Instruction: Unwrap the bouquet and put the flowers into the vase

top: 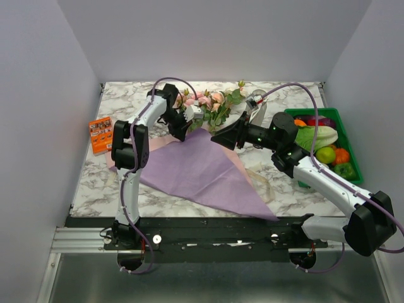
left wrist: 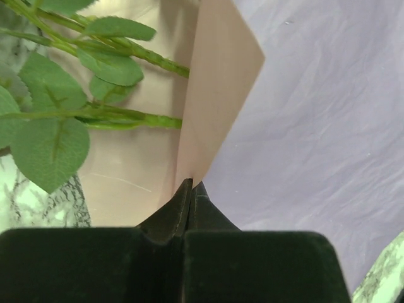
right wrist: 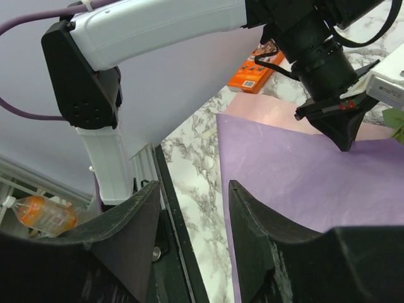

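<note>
- The left gripper (left wrist: 191, 187) is closed, its jaws pinched on a folded pink corner of the wrapping paper (top: 189, 170).
- The right gripper (right wrist: 194, 189) is held open above the purple sheet, with nothing between its jaws.
- The paper is spread flat across the middle of the table (top: 91, 180), purple side up, with pink showing along its edges.
- The flowers (top: 207, 101) are laid at the sheet's far end, their green stems just beside the pinched corner.
- A green crate (top: 309, 112) of vegetables is set at the right, and an orange packet (top: 100, 134) at the left.
</note>
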Controlling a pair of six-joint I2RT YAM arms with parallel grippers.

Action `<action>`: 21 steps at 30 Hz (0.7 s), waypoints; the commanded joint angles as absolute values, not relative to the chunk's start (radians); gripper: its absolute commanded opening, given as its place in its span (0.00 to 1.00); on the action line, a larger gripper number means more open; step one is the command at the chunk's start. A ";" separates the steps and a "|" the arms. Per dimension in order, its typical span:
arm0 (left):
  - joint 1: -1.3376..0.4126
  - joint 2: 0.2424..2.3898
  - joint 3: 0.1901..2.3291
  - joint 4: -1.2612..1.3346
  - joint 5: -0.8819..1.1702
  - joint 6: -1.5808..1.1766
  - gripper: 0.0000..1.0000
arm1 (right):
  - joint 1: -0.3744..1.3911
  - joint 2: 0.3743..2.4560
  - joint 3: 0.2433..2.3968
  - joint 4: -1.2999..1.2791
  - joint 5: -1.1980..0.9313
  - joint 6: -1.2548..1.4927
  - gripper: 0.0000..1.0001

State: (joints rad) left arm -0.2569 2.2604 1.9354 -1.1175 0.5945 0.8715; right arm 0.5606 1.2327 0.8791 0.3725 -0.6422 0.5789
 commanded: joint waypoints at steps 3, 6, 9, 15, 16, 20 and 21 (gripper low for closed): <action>-0.261 2.157 1.917 -1.143 0.620 0.861 0.00 | 0.549 1.229 0.894 0.339 -0.627 0.549 0.54; -0.268 2.097 1.921 -1.175 0.621 0.862 0.00 | 0.543 1.226 0.907 0.295 -0.591 0.520 0.53; -0.279 1.987 1.882 -1.195 0.627 0.856 0.00 | 0.531 1.226 0.926 0.261 -0.552 0.506 0.47; -0.311 1.745 1.746 -1.291 0.660 0.913 0.00 | 0.520 1.241 0.980 0.227 -0.538 0.509 0.42; -0.322 1.714 1.724 -1.325 0.661 0.922 0.00 | 0.520 1.246 0.989 0.219 -0.540 0.506 0.42; -0.360 1.589 1.637 -1.452 0.650 0.992 0.00 | 0.520 1.259 1.015 0.169 -0.532 0.473 0.43; -0.365 1.542 1.626 -1.486 0.658 1.012 0.00 | 0.520 1.264 1.019 0.163 -0.531 0.466 0.43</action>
